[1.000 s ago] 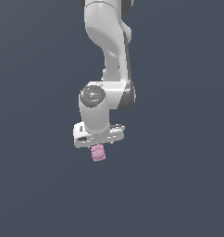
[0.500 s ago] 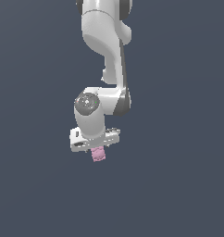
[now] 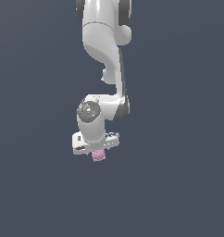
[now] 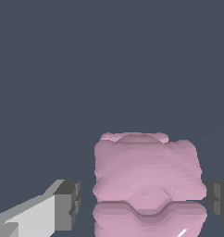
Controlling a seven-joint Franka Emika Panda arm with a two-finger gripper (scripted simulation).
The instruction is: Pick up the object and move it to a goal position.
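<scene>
Reaching is the step you are watching: the pincer [image 3: 99, 152], just below the exterior frame's centre, has the pink object [image 3: 99, 156] between wide-open fingers, not yet gripped, so next you are needing to settle over the object and close the fingers on it.

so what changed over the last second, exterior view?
The arm lowered its gripper slightly in the exterior view, while the pink block stayed at about the same place. The block rests unheld between the open jaws; nothing was let go.
</scene>
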